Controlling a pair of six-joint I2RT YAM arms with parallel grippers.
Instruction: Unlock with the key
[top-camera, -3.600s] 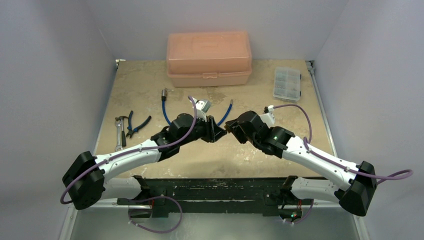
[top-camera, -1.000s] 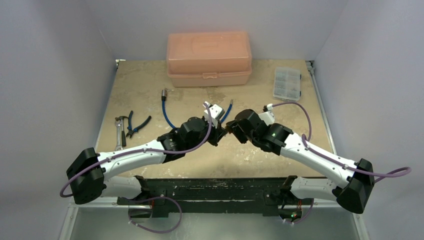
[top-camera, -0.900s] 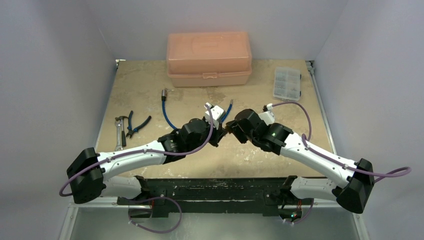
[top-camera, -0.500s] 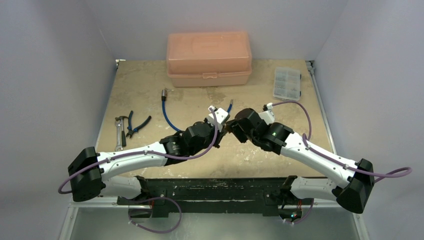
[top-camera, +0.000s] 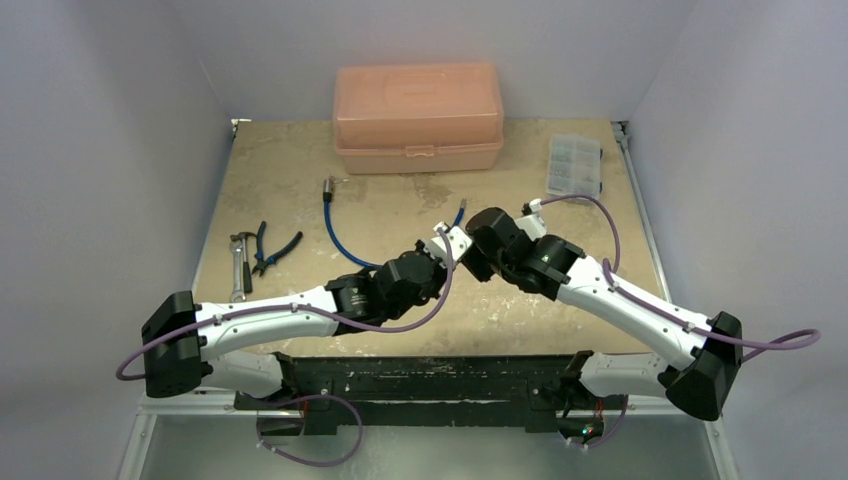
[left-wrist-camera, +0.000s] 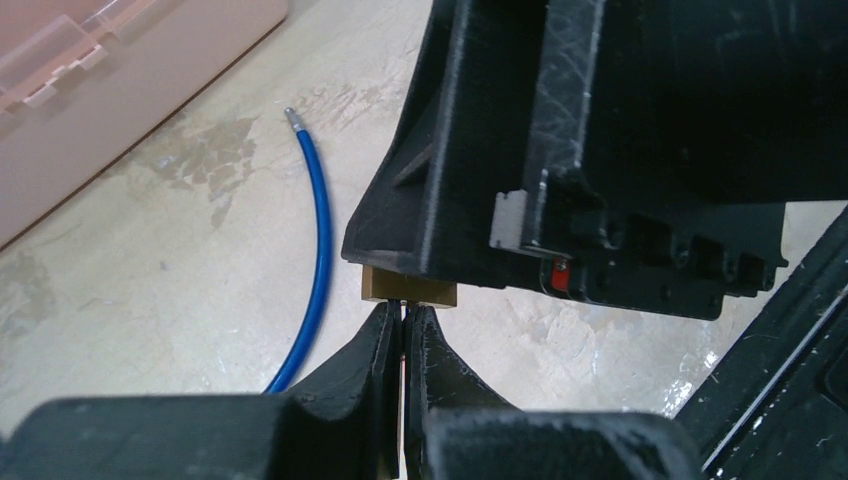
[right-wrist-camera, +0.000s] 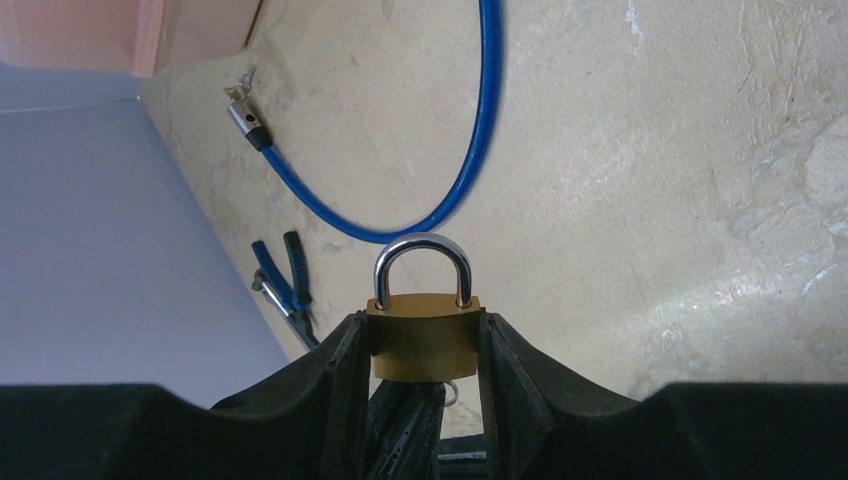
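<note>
The right wrist view shows a small brass padlock (right-wrist-camera: 422, 340) with its silver shackle (right-wrist-camera: 421, 250) down in the body. My right gripper (right-wrist-camera: 421, 320) is shut on the padlock's two sides and holds it above the table. Below the padlock's underside a bit of the key (right-wrist-camera: 454, 392), its small ring, shows beside my left gripper's fingers (right-wrist-camera: 405, 425). In the left wrist view my left gripper (left-wrist-camera: 403, 312) is shut on a thin sliver, its tips right against the padlock's underside (left-wrist-camera: 408, 289). From above, both grippers meet at mid-table (top-camera: 458, 258), and the padlock and key are hidden there.
A pink toolbox (top-camera: 418, 118) stands at the back and a clear parts box (top-camera: 575, 167) at the back right. A blue cable (top-camera: 335, 225) lies behind the grippers. Blue-handled pliers (top-camera: 272, 250) and a wrench (top-camera: 238, 268) lie at the left.
My left arm has shifted only a little and its wrist has rolled, with the gripper tip staying at the right gripper. The right arm has shifted only slightly.
</note>
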